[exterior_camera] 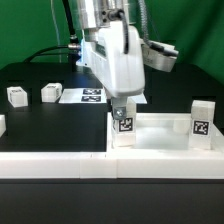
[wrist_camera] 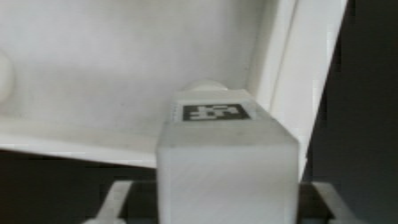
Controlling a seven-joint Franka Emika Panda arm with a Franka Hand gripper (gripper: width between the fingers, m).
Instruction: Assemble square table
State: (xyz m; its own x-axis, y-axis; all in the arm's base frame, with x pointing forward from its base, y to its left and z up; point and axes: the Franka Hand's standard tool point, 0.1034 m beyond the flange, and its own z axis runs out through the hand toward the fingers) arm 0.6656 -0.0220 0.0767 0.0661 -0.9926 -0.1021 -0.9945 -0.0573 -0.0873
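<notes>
The white square tabletop (exterior_camera: pixel 160 138) with a raised rim lies at the front of the exterior view's right. One white tagged leg (exterior_camera: pixel 203 118) stands upright at its right corner. My gripper (exterior_camera: pixel 122 111) is shut on another tagged leg (exterior_camera: pixel 125 128), holding it upright at the tabletop's left corner. In the wrist view the leg (wrist_camera: pixel 222 150) fills the space between my fingers (wrist_camera: pixel 125 200), tag facing the camera, over the slab's inner face (wrist_camera: pixel 89 80) beside its rim (wrist_camera: pixel 285 50). Whether the leg's base sits in a socket is hidden. Two loose legs (exterior_camera: pixel 17 95) (exterior_camera: pixel 50 92) lie at the back left.
The long white low wall (exterior_camera: pixel 60 165) runs along the front of the black table. The marker board (exterior_camera: pixel 90 96) lies behind my arm. A small white piece (exterior_camera: pixel 2 125) shows at the exterior view's left edge. Cables hang at the back.
</notes>
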